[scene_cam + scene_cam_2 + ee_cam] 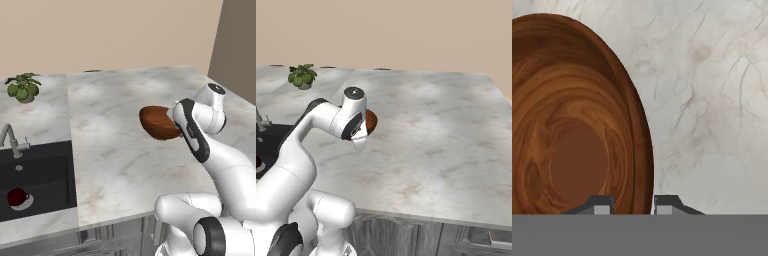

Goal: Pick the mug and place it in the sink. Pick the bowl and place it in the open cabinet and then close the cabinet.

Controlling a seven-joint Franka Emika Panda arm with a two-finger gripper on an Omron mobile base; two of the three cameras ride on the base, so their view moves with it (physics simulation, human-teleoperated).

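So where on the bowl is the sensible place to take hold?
On the thin rim. The bowl is wide and shallow, too broad to span, so the tool straddles the rim from the open side, one finger inside and one outside, as in the hand view.

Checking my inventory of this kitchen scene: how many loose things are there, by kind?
Bowls: 1, the bowl, its rim between the gripper fingers
Mugs: 1, the mug in the sink
Potted plants: 1, plant
Total: 3

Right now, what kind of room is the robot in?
It looks like a kitchen. There is a black sink with a tap set in a marble counter, and the claw grips a wooden bowl.
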